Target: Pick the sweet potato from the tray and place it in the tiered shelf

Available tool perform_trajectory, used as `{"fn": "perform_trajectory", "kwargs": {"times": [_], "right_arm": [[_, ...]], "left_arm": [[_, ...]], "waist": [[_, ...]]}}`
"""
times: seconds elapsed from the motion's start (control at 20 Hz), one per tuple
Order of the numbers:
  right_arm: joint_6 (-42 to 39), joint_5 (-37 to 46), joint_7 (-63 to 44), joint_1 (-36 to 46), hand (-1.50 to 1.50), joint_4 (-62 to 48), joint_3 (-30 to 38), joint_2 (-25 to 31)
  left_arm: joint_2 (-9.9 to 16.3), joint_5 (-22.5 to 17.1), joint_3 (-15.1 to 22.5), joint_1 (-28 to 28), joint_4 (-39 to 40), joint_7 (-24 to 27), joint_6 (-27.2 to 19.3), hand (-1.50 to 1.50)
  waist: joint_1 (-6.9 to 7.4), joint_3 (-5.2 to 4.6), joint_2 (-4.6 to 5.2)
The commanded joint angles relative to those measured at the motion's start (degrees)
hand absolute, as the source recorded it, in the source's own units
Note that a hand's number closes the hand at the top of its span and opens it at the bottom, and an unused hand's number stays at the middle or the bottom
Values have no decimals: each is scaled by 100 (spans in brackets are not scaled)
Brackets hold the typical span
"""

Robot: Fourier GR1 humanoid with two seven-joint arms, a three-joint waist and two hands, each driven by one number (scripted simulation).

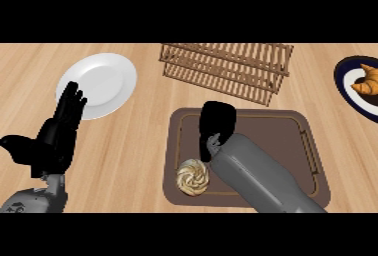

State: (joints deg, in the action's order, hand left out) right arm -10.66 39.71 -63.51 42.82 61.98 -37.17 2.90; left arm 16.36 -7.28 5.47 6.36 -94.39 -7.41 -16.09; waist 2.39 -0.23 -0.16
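No sweet potato shows in the head view; my right hand may be hiding it. The brown tray (295, 130) lies at the centre right of the counter. My right hand (218, 121) hangs over the tray's upper left part, its back toward me, with the grey forearm crossing the tray from the lower right. The wooden tiered shelf (229, 67) stands beyond the tray at the top centre. At the left edge my left hand (59, 131) rests open, fingers up, holding nothing.
A swirled pastry (193, 178) sits in the tray's lower left corner beside my forearm. A white plate (107, 82) lies at the upper left, partly behind my left hand. A dark plate (347, 87) with a croissant (367, 80) is at the right edge.
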Motion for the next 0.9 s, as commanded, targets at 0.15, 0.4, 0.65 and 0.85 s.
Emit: {"fn": "perform_trajectory", "kwargs": {"times": [0.15,0.4,0.65,0.85], "right_arm": [[1767,-612,-1386,476,150,463,-430,-281],[2440,-346,-1611,1181,150,753,-155,-285],[2923,343,-1852,1878,150,878,375,-286],[2684,932,-2161,2382,150,744,668,-286]], "left_arm": [[-160,162,197,357,108,-113,-70,0],[72,-73,-32,86,60,-38,212,0],[-84,49,49,81,55,-75,16,0],[4,65,-59,183,108,-185,-12,0]], "waist": [[218,26,52],[193,17,-17],[51,14,-56],[-81,5,-109]]}}
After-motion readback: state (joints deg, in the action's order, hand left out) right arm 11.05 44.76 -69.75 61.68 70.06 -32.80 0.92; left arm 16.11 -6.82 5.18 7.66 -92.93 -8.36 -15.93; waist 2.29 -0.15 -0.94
